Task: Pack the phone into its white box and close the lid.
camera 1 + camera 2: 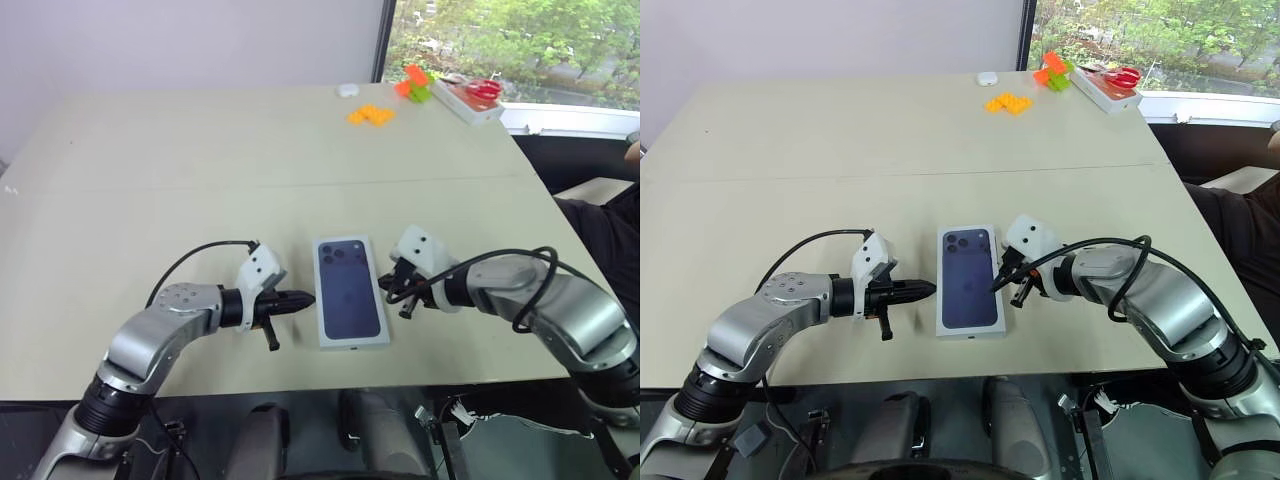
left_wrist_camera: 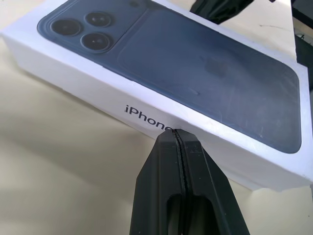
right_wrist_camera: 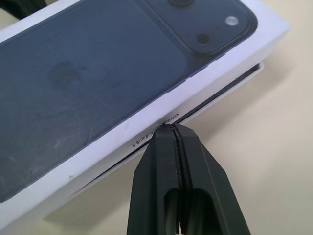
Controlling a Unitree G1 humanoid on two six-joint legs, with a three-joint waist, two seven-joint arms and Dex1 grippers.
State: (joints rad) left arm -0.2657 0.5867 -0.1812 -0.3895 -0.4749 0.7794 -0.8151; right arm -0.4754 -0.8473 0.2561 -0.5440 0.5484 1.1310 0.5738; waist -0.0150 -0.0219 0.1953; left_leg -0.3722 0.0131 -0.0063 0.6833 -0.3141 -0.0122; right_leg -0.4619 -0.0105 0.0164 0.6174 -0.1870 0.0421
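Observation:
The lid (image 1: 350,290), white with a dark phone picture on top, sits on the white box (image 3: 254,73) near the table's front edge. In the right wrist view a thin dark gap runs between the lid's wall and the box rim. The phone is hidden. My left gripper (image 1: 308,298) is shut, and its tip is at the lid's left side wall (image 2: 146,115), by the printed lettering. From the other side, my right gripper (image 1: 392,287) is also shut, with its tip (image 3: 168,128) at the lower edge of the lid's right wall.
The beige table (image 1: 200,150) stretches far behind the box. At its back right are orange blocks (image 1: 370,115), a green and orange toy (image 1: 415,85), a small white object (image 1: 348,90) and a white tray (image 1: 470,100). A person in dark clothing (image 1: 610,215) sits at the right edge.

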